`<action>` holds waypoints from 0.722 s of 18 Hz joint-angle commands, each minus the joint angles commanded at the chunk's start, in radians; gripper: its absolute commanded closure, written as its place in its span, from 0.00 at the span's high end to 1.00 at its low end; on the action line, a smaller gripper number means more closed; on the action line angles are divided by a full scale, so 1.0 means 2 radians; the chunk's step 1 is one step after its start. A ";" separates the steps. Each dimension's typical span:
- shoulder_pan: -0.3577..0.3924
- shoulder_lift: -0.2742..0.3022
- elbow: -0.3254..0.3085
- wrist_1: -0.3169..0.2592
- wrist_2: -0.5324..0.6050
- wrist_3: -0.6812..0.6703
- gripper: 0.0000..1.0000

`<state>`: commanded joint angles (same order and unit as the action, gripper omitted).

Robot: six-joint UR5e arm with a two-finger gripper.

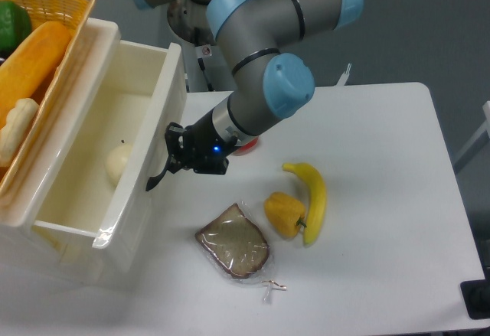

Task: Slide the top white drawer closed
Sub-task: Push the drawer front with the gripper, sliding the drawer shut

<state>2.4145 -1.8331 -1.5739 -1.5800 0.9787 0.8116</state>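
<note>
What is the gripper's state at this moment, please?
Gripper: pressed against the top white drawer at its right rim; shut.

The arm reaches down from its base at the top of the view, grey links joined by blue-capped joints, and bends at the elbow so the forearm slants down and to the left. At its end the black pincer (pixel 171 160) points left, a small blue light glowing on the wrist. Its fingers are closed.
</note>
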 joint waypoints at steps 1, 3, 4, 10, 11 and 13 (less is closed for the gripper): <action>-0.002 0.001 0.000 -0.001 0.000 -0.002 0.00; -0.012 0.007 0.000 -0.002 0.000 -0.004 0.00; -0.015 0.008 -0.001 -0.003 0.000 -0.005 0.00; -0.035 0.005 -0.002 0.002 0.002 -0.022 0.00; -0.038 0.005 -0.002 0.002 0.002 -0.022 0.00; -0.040 0.005 -0.002 0.002 0.002 -0.025 0.00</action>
<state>2.3347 -1.8239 -1.5769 -1.5754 0.9833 0.7624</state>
